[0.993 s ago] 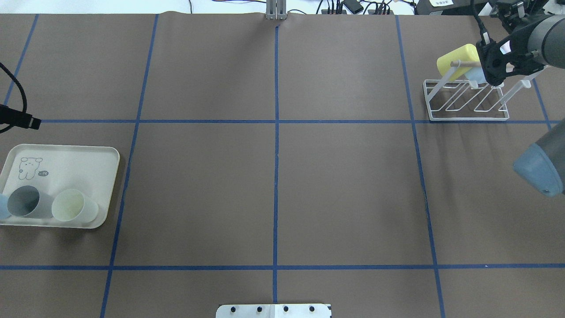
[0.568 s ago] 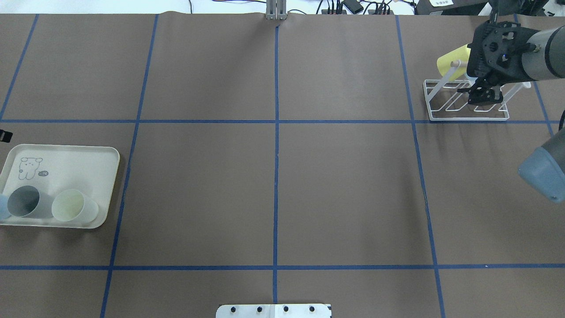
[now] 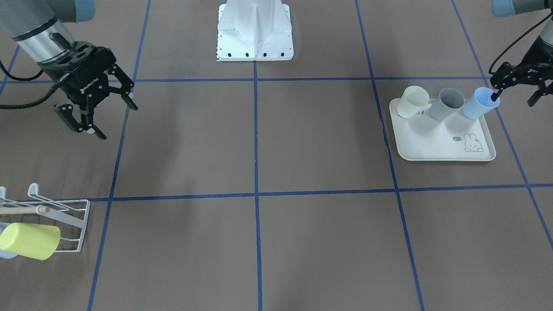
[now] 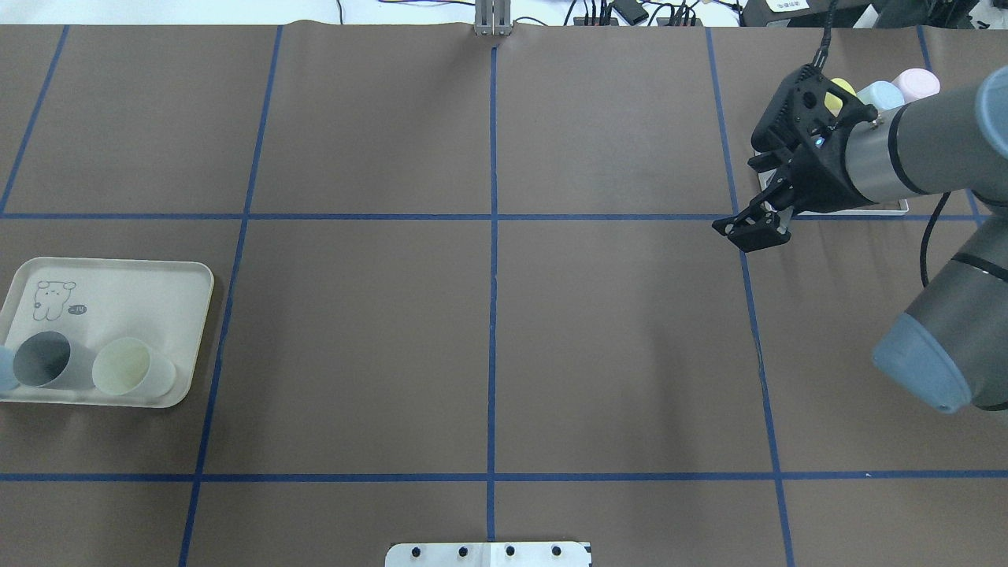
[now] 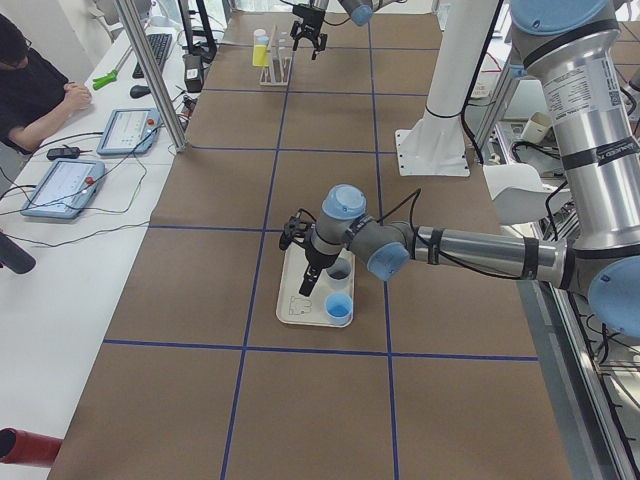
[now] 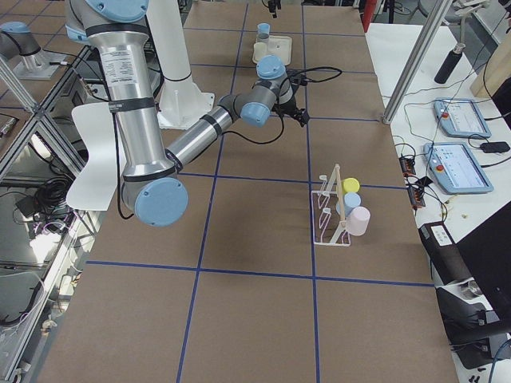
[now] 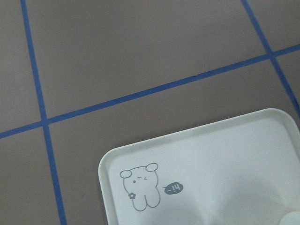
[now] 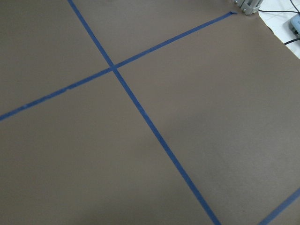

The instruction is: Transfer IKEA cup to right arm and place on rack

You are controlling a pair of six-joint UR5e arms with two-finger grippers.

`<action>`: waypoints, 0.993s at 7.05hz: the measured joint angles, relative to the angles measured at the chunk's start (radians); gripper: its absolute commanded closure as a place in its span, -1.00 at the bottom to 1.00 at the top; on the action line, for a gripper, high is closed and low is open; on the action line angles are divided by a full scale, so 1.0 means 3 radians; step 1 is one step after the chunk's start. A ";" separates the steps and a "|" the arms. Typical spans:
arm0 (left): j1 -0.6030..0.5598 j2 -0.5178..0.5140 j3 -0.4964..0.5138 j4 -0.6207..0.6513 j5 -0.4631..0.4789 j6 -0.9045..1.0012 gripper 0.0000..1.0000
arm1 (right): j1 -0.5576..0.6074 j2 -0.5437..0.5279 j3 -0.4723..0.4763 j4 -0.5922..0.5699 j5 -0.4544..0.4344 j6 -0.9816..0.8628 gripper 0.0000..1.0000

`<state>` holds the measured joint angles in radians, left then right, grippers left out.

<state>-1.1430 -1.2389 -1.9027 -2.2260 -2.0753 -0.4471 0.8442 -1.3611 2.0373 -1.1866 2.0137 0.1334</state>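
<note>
Front view: L gripper (image 3: 512, 100) spread wide at blue cup (image 3: 478, 105), fingers above rim height; cup sits at tray's (image 3: 432, 142) 1 o'clock corner (tray bubble reads "hi"). R gripper (image 3: 118, 122) spread, empty, at 1 o'clock from rack (image 3: 69, 220) w/ yellow cup (image 3: 30, 242).

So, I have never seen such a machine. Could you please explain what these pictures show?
It is one robot with two arms at a brown table. Each arm ends in a two-finger tool. The pictures show one moment: one camera faces the robot, one looks from above, one from each table end, one sits on each wrist. On the table are a cream tray with a cream cup, a grey cup and a blue cup, and a white wire rack carrying a yellow cup, a pale-blue cup and a pink cup. The left tool is open, its fingers well above the tray and cups. The right tool is open, empty, hanging over the table.
</note>
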 measured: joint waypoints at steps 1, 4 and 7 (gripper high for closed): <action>0.0004 0.0020 0.0244 -0.0271 0.0025 -0.0001 -1.00 | -0.0135 0.0028 0.0001 -0.0009 -0.0096 0.0129 -0.96; 0.0020 0.0120 0.0642 -0.0763 -0.0052 -0.0067 -1.00 | -0.0372 0.0043 -0.0011 -0.0014 -0.0321 0.0197 -0.97; 0.0035 0.0232 0.0672 -0.0873 -0.0278 -0.0103 -0.77 | -0.0409 0.0043 -0.0020 -0.0013 -0.0340 0.0200 -0.97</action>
<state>-1.1325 -1.1694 -1.7012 -2.4878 -2.1586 -0.4780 0.7216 -1.3483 2.0314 -1.1904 1.9116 0.1932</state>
